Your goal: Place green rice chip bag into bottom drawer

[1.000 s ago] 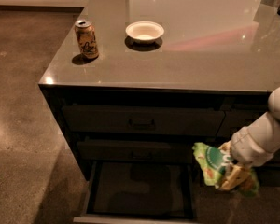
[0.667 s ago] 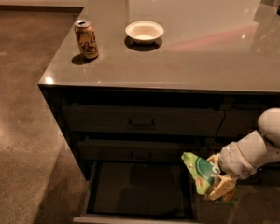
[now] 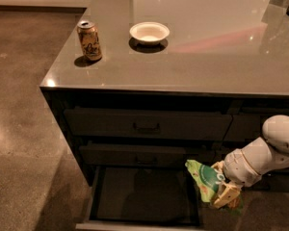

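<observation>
One crinkled light-green snack bag (image 3: 203, 179), pinched in the jaws of the gripper (image 3: 222, 196), hangs over the right edge of one pulled-out dark bottom drawer (image 3: 135, 224).

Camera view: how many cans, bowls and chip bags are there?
Gold drink can: 1, on the counter
White bowl: 1, on the counter
Green rice chip bag: 1, in the gripper by the open bottom drawer
Total: 3
</observation>
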Tool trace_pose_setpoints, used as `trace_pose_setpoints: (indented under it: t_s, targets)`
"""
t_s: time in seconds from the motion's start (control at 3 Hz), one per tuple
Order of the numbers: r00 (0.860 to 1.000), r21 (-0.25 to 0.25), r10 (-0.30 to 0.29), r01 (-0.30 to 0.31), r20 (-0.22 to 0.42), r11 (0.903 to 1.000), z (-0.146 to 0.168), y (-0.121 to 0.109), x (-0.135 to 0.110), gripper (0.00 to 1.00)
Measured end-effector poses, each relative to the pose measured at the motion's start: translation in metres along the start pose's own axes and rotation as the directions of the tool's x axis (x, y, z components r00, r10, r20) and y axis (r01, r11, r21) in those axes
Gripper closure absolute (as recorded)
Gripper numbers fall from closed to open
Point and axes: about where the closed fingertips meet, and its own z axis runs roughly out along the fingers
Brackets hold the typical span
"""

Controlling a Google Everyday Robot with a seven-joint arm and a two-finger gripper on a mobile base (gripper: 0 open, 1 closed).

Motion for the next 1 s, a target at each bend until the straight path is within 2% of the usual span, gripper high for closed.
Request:
trace_pose_setpoints:
  t_s: [0.33, 0.67, 1.0]
  targets:
    - [0.997, 0.010, 0.010, -0.011, 0.075, 0.9999, 0.014, -0.014, 0.010, 1.00]
    - [0.953, 0.127, -0.011, -0.029, 0.301, 0.9915, 0.040, -0.059, 0.021, 1.00]
    - [0.875, 0.214, -0.046, -0.067, 0.483, 0.9745, 0.080, -0.096, 0.032, 1.00]
